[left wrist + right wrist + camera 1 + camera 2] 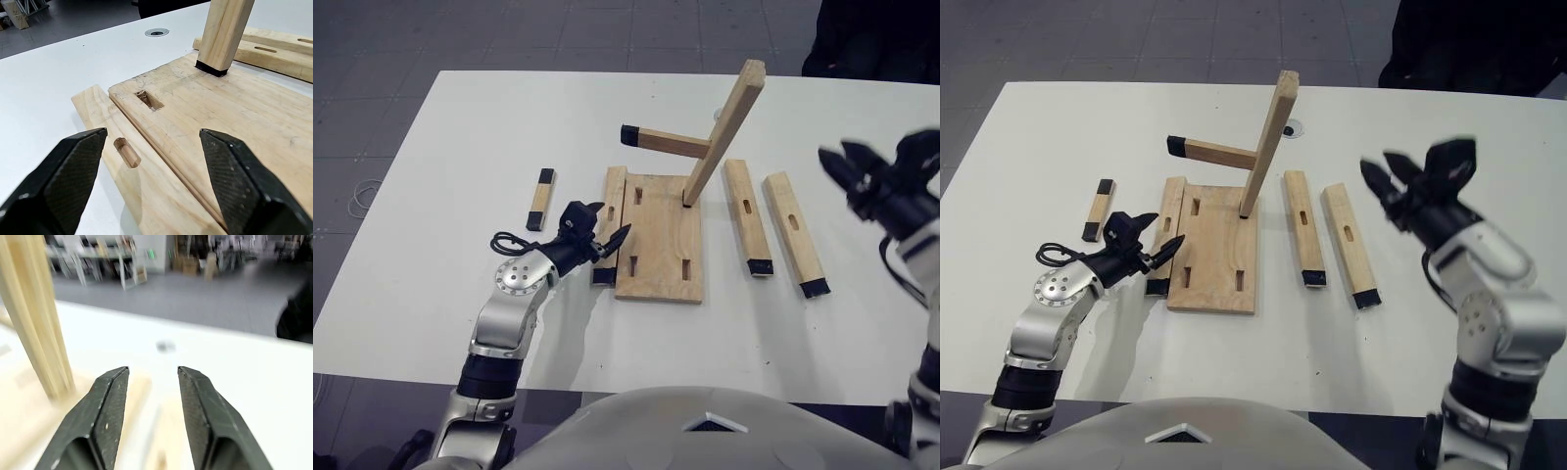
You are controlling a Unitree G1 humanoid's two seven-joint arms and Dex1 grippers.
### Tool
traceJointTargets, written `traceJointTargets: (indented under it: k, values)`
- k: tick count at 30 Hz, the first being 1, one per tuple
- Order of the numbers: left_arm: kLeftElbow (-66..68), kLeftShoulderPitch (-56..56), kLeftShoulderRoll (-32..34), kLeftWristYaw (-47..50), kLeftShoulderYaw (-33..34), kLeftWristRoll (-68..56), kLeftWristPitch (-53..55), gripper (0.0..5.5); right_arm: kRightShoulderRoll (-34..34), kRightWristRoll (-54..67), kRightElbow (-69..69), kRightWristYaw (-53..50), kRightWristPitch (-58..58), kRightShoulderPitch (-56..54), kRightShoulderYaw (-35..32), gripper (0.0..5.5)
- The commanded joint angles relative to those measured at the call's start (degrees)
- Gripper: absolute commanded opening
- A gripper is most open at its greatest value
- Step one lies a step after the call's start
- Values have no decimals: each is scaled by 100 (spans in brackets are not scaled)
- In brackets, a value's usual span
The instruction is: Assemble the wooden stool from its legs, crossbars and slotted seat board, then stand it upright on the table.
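The seat board [658,235] lay flat on the table [431,196]. One leg [724,132] stood plugged into its far-right slot, with a crossbar [671,143] jutting from it. The left gripper [609,222] hung released over a loose leg [613,191] touching the board's left edge. The right gripper [1418,166], also released, hovered to the board's right. The legs looked light and stiff, best pinched mid-length.
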Motion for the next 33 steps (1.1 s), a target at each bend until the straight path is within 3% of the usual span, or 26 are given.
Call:
traceJointTargets:
  k: [1,5,9,18,28,33]
  values:
    - [-71,12,28,9,52,-23,-3,350,298,-954,190,156,-1574,1504,259,237]
    - [-76,15,30,-4,46,-23,2,350,587,-1377,407,319,-2492,2563,539,302]
    - [-76,49,17,-18,15,-27,-2,350,726,-1623,1143,285,-3093,2669,547,362]
    - [-54,7,0,-38,-28,-31,8,350,939,-1683,1557,51,-3105,2432,654,368]
    - [-23,-12,-15,-11,11,-32,-16,350,1085,-1611,1581,-69,-3052,2461,662,207]
    - [-47,-111,-24,9,130,-103,-5,350,1123,-1410,1538,-463,-2675,1656,378,205]
